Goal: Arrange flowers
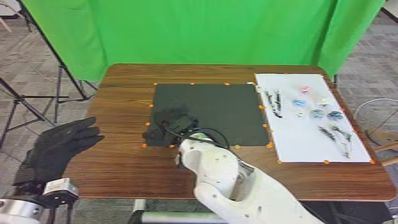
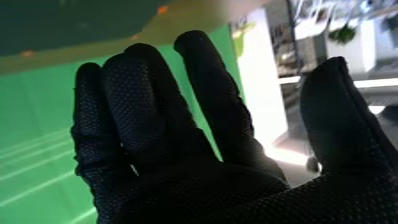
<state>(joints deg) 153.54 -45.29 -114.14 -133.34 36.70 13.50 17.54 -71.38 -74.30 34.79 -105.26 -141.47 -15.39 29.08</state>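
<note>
On the white sheet to my right: pink flower, farthest of the blooms; pale blue flower, nearer me; two darker blue flowers, side by side. Dark stems lie lengthwise along the left edge; grey sprigs lie nearest me.

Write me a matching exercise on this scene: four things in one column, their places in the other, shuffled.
1. Left hand
2. Right hand
3. Pink flower
4. Green curtain

A. On the white sheet
B. Behind the table
C. Over the black mat
D. At the table's left edge

Pairs: 1-D, 2-C, 3-A, 4-B
</note>
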